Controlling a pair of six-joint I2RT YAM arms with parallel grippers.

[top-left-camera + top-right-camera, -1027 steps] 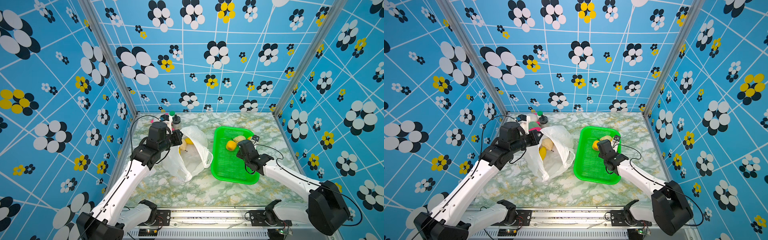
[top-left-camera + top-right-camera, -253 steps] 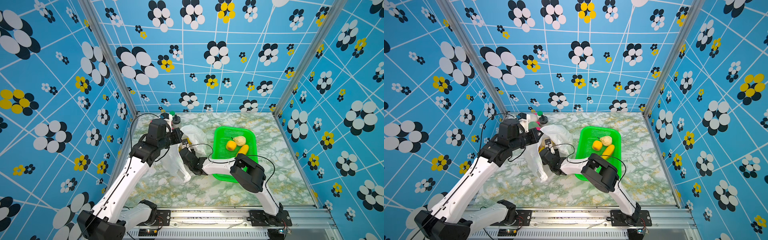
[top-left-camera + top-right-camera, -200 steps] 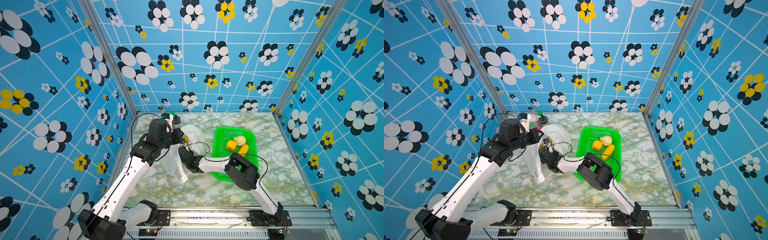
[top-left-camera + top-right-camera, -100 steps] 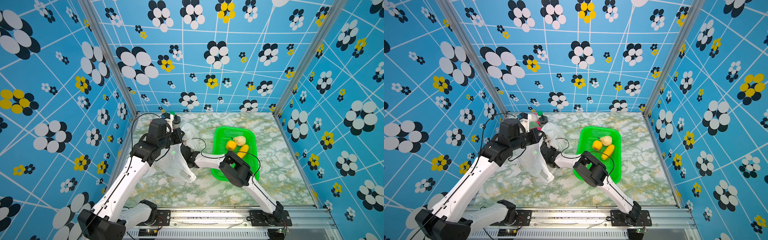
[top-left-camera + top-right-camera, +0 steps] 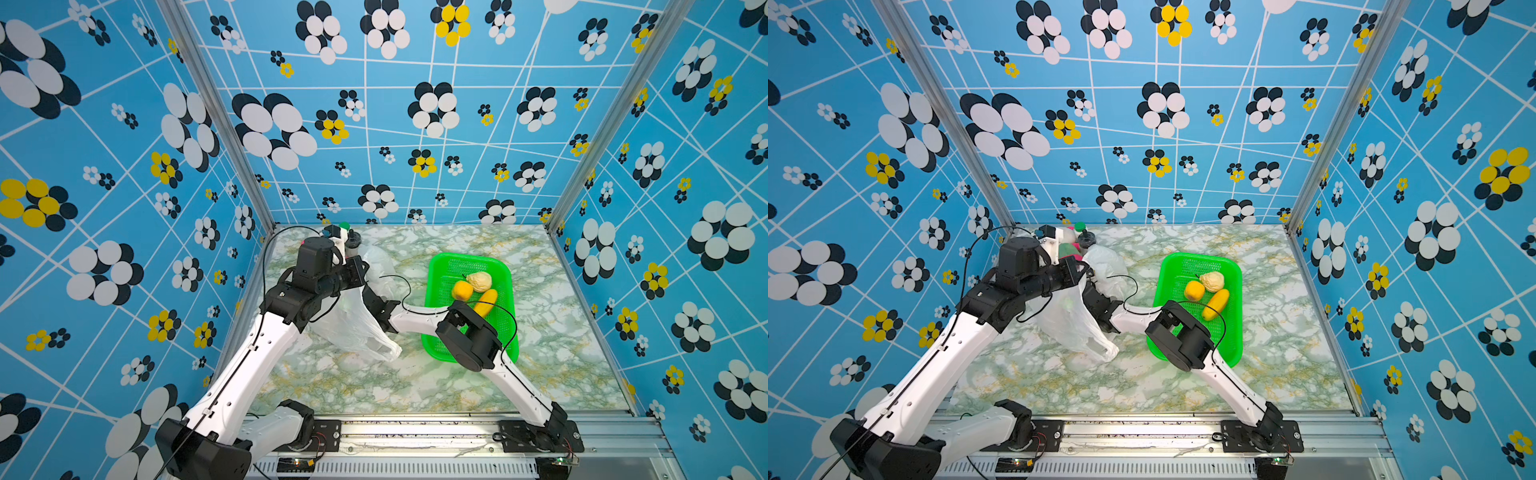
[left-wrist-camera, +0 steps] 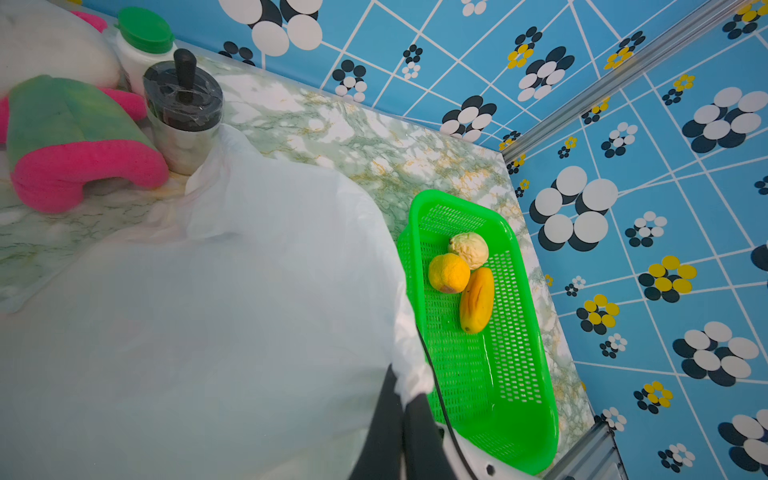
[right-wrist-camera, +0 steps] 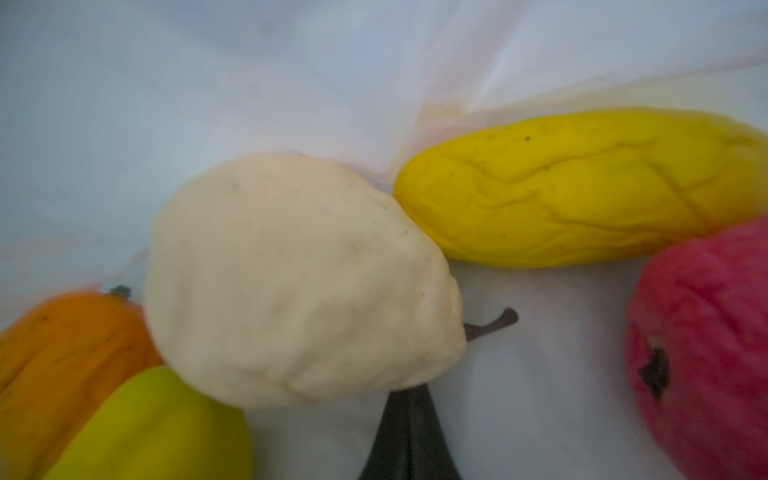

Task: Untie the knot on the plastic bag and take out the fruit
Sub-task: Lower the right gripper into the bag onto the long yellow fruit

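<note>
The white plastic bag [image 5: 357, 328] [image 5: 1067, 322] stands open at the left of the marble table. My left gripper [image 6: 409, 392] [image 5: 362, 272] is shut on its rim and holds the mouth up. My right arm reaches across into that mouth, so its gripper's tips are hidden in both top views. In the right wrist view my right gripper [image 7: 409, 392] is shut, its tips right under a cream fruit [image 7: 299, 282]. Beside it lie a yellow fruit [image 7: 582, 187], a pink-red one [image 7: 706, 353], an orange one [image 7: 62, 353] and a green one [image 7: 158, 428]. The knot is out of view.
A green mesh basket [image 5: 434, 332] [image 6: 536, 332] on the right holds an orange fruit [image 5: 462, 289], a cream one [image 5: 479, 281] and a yellow one [image 5: 485, 302]. A pink-green plush toy [image 6: 75, 137], a black-lidded jar [image 6: 183, 108] and a green-capped bottle [image 6: 143, 37] crowd the back left corner.
My right arm has pushed further left and back into the bag's mouth, and its jaws have closed. The left gripper has kept its hold on the rim.
</note>
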